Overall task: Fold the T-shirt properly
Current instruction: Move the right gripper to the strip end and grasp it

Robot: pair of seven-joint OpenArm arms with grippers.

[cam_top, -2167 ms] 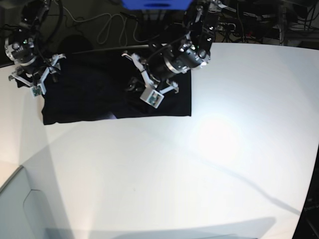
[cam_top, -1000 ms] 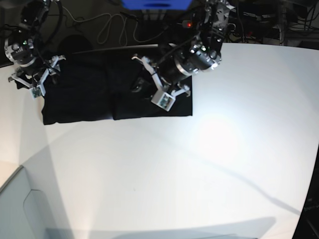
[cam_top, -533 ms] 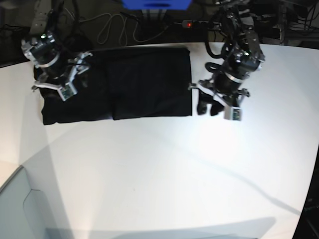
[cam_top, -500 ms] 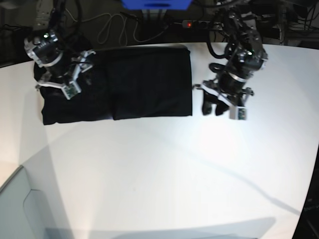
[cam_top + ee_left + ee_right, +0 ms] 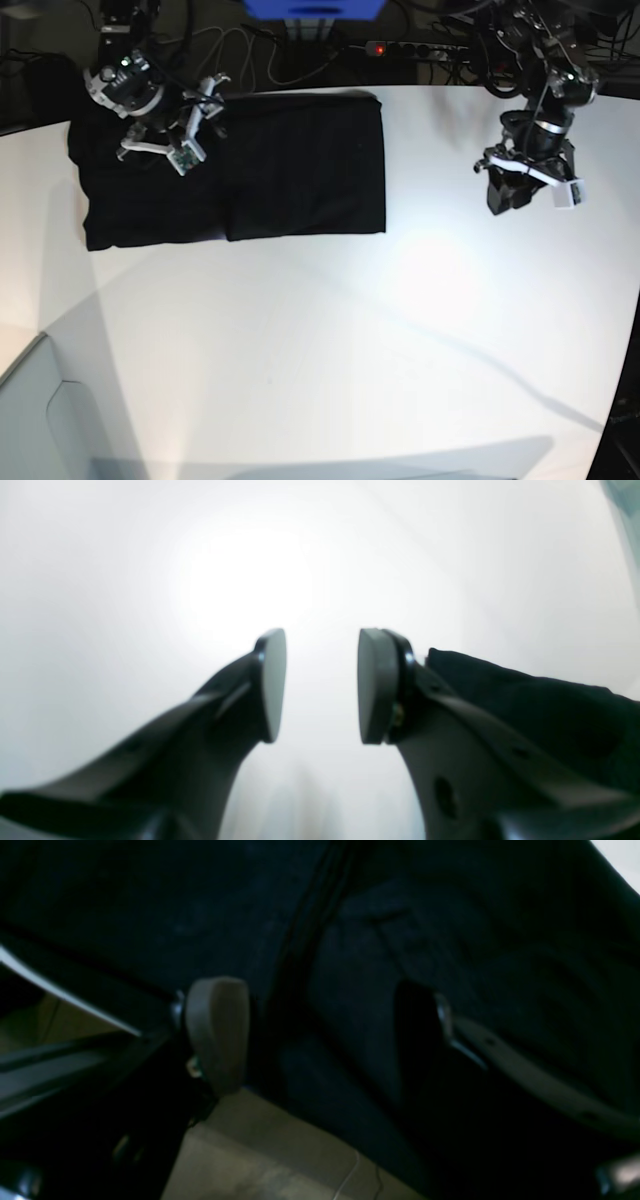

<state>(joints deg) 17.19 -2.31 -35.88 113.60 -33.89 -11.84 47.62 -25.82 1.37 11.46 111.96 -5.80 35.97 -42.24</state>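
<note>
So the black T-shirt point(image 5: 235, 165) is lying flat on the white desk point(image 5: 350, 340) in the upper left of the base view, folded into a wide rectangle. There's a visible vertical edge partway along it, where a folded panel on its right part lies over the rest. Only plain black cloth shows, no print anywhere. Its far edge runs right along the back rim of the desk.

The right pincer point(image 5: 190, 135) is up at the upper left of the base view, hovering over the shirt's left part near the back edge. In the right wrist view its pincer point(image 5: 320, 1035) has its jaws spread wide with dark fabric filling the frame behind them and nothing between the pads, so it's not gripping anything.

The left pincer point(image 5: 525, 185) is over at the upper right of the base view, well apart from the shirt, above bare desk. The left wrist view shows its pincer point(image 5: 317, 685) with a clear gap between the two pads, nothing held, and a corner of the shirt point(image 5: 525, 715) peeking out at the right edge behind one finger.

Cables point(image 5: 230, 50) and a blue thing point(image 5: 312, 8) sit behind the desk along the top of the frame.
</note>
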